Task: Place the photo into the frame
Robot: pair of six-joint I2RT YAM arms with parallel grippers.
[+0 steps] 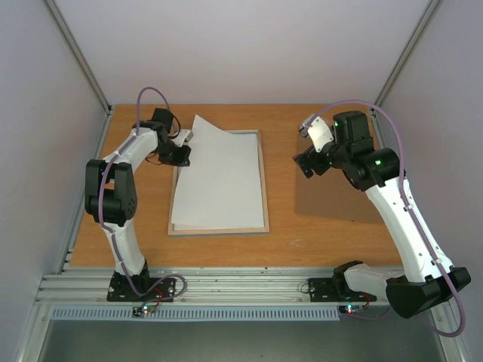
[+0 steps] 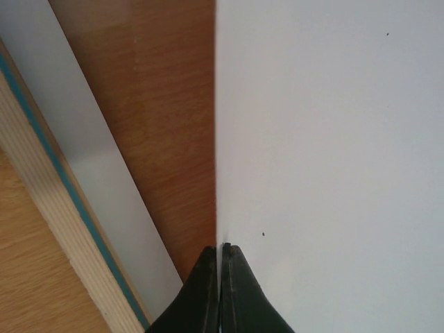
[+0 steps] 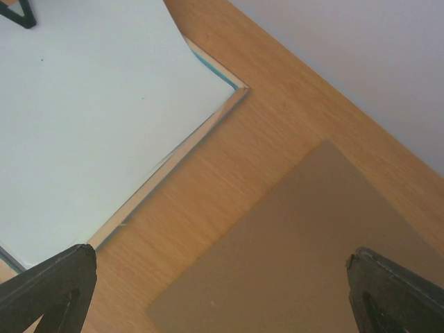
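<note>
Where the left gripper [image 2: 222, 251] meets the far-left edge of the photo [image 1: 220, 177], its jaws are pressed together, pinching that edge. Only a plain white face of the sheet shows, so the print is judged to be turned downward. The photo lies skewed over the frame [image 1: 263, 197], which rests flat at mid-counter [image 1: 287, 243]. The sheet's far corner overhangs the frame's rim, and its near part lies inside it. The task is therefore judged partly done: the photo is over the frame but not yet squared and seated within it. To the right, the right gripper [image 3: 218, 253] hovers with jaws spread wide and holding nothing, well apart from the photo. It hangs above the brown backing board [image 1: 336, 197], which lies on the counter beside the frame, not yet fitted
</note>
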